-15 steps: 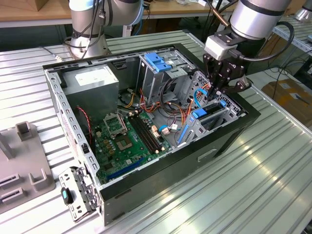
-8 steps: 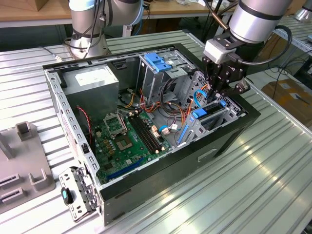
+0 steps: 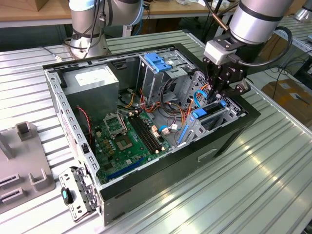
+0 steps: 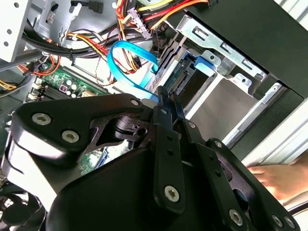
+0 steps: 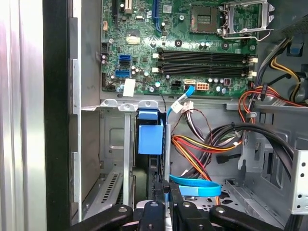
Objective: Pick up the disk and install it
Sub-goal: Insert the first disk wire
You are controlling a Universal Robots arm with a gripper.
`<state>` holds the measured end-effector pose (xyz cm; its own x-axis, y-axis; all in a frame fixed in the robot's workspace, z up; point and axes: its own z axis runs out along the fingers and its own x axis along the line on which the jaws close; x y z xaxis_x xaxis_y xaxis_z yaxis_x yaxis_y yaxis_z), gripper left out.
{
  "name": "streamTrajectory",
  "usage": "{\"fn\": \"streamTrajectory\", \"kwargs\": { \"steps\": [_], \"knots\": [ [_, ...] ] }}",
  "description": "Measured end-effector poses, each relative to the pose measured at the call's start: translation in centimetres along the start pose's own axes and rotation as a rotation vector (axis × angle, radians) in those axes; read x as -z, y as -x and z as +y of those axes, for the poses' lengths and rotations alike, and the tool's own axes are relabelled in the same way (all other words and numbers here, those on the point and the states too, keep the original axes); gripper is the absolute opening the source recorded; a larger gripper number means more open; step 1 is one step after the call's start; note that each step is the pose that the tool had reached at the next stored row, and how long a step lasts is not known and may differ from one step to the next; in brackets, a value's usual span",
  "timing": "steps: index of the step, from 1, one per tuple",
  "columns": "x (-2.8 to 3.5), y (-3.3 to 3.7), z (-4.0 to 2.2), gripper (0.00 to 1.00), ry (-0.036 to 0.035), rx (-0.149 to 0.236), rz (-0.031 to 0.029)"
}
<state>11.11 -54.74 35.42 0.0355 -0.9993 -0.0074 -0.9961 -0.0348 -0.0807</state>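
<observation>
The disk [image 3: 210, 115] is found seated upright in a bay of the open computer case [image 3: 195, 161] on the counter [image 3: 273, 170]. The pincer [image 3: 218, 96] is held together, empty, just above the disk's blue rail.

Robotics lab: slotted metal bench [image 3: 253, 185], opened computer case [image 3: 161, 181], robot arm base [image 3: 87, 34], wooden desks [image 3: 29, 14] behind.

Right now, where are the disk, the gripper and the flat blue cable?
disk [image 3: 208, 110]: exterior view, on its blue top rail.
gripper [image 3: 218, 97]: exterior view, at its tip.
flat blue cable [image 5: 195, 185]: first wrist view, middle of the band.
</observation>
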Motion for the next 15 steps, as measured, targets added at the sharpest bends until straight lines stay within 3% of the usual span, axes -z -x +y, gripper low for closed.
{"fn": "streamTrajectory", "kwargs": {
  "steps": [2,5,9,15],
  "knots": [
    [0.00,-0.08,0.01,0.16,-0.0014,0.000,-0.0002],
    [-0.04,-0.33,0.12,0.16,-0.0144,0.000,-0.0015],
    [-0.05,-0.70,0.33,0.16,-0.0185,0.000,-0.0015],
    [-0.06,-0.72,0.38,0.16,-0.0192,0.000,-0.0016]
  ]
}}
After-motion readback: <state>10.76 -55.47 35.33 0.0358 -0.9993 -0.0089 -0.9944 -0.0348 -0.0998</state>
